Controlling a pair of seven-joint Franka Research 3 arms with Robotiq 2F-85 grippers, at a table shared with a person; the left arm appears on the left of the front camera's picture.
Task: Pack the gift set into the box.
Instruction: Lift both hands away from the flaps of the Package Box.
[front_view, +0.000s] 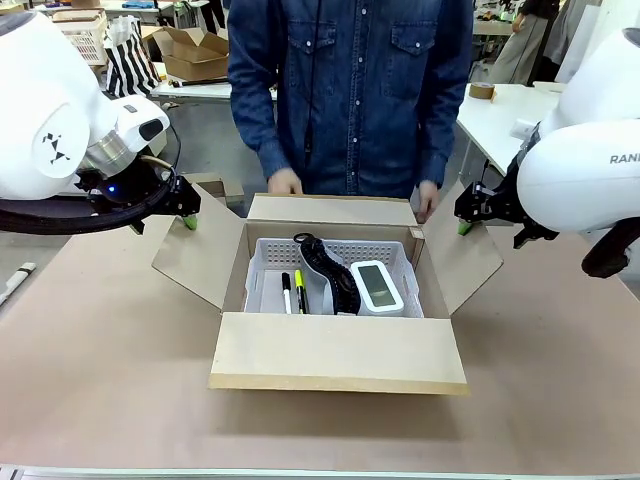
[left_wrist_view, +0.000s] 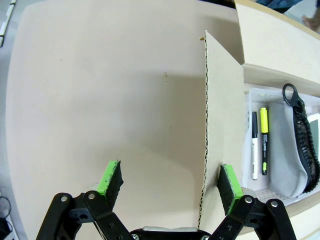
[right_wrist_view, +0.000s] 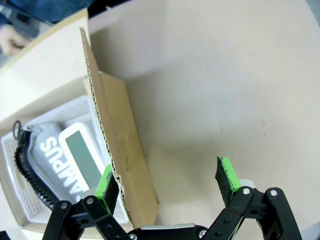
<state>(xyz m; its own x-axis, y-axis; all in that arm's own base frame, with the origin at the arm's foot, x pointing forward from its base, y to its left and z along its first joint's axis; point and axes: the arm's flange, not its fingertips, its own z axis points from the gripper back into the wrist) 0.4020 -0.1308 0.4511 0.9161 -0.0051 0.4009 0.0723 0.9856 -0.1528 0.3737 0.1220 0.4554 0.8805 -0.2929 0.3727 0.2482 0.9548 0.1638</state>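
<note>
The gift set (front_view: 335, 280) already lies inside the box (front_view: 335, 350), in the middle of the surface. All four flaps are open. The left tool (left_wrist_view: 170, 179) and right tool (right_wrist_view: 166, 179), both released, straddle the side flaps. I judge only closing is left.

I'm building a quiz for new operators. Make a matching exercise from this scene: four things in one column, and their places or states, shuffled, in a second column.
Things
1. yellow marker
2. white screen device
3. left gripper
4. person's hand

Places or states
a. at the right end of the basket
b. by the far flap
c. beside the black-capped marker
d. jaws open, astride the edge of the left flap

Pairs: 1-c, 2-a, 3-d, 4-b
</note>
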